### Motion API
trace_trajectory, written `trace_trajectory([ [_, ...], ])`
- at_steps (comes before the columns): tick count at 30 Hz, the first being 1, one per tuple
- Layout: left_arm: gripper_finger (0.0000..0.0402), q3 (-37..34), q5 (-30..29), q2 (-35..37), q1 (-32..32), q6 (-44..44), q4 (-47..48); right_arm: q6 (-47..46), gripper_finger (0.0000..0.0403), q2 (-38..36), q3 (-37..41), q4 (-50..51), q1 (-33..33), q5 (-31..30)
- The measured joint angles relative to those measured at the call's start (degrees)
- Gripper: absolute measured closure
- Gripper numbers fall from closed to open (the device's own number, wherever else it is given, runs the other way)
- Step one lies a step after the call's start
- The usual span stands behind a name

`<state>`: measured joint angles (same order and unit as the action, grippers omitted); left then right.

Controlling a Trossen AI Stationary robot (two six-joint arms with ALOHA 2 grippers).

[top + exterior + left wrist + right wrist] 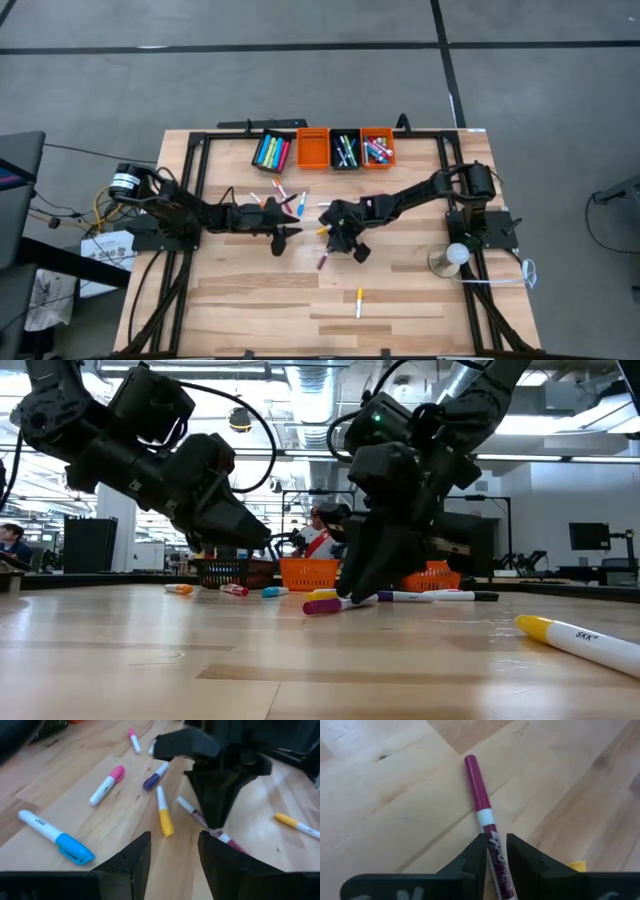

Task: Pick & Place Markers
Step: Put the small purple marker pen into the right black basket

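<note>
High view showing a yellow marker (359,301) lying nearest, then right gripper (338,240) pinching a magenta marker (485,815) on the table (240,310), left gripper (284,238) hovering spread beside loose markers (283,192), farthest bins (324,148) already holding many, so sorting standing only partway done.

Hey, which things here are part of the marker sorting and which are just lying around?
Job:
- loose markers
- magenta marker between the right tool fingers
- left tool, empty
- bins

Lying about:
- cable bundle
- round white object
</note>
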<state>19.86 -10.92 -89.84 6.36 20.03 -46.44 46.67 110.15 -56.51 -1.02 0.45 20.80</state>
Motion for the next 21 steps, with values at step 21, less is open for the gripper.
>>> trace_trajectory([
  [21, 0.0243, 0.0, -2.5, 0.2, 1.9, -0.7, -1.4, -5.5, 0.0384, 3.0, -0.3, -1.6, -1.1, 2.6],
])
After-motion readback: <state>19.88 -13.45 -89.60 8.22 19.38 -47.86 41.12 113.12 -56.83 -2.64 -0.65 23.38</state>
